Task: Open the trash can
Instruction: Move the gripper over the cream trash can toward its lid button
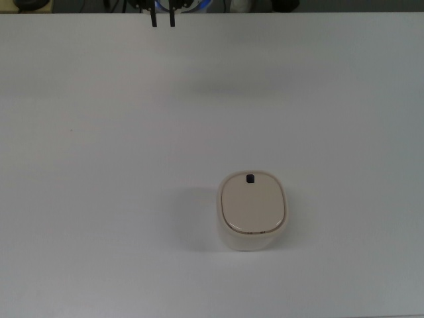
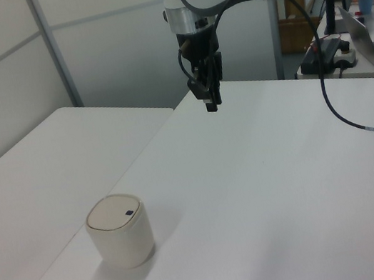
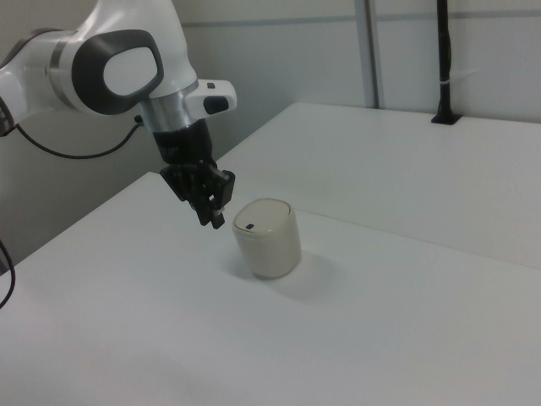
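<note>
Cream trash can [image 1: 252,211] stands upright on white table [image 1: 99,165], lid shut, black button [image 1: 250,177] twd top view's upper edge, long axis running w/ it. Gripper [image 1: 163,18] hangs well apart above table, fingers nearly together, holding nothing.

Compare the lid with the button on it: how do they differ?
The lid is cream, broad and flat, covering the whole top of the trash can; the button is black, tiny, and sits at one edge, toward the top view's top. Both are untouched: the gripper hangs well away.
</note>
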You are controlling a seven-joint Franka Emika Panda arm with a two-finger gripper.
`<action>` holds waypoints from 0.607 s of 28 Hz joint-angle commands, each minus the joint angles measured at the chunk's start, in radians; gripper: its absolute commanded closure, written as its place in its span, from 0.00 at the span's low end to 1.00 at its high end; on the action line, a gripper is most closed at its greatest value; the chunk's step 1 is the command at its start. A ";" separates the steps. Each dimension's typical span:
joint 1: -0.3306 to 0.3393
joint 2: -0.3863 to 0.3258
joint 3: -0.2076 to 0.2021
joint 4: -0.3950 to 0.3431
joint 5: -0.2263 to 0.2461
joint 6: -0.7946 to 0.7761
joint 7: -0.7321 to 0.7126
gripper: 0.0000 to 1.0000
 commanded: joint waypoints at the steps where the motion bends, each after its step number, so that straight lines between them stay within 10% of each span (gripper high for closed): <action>1: -0.008 0.001 0.010 -0.008 0.004 0.022 -0.027 1.00; 17: 0.072 0.169 0.018 0.029 -0.002 0.189 -0.024 1.00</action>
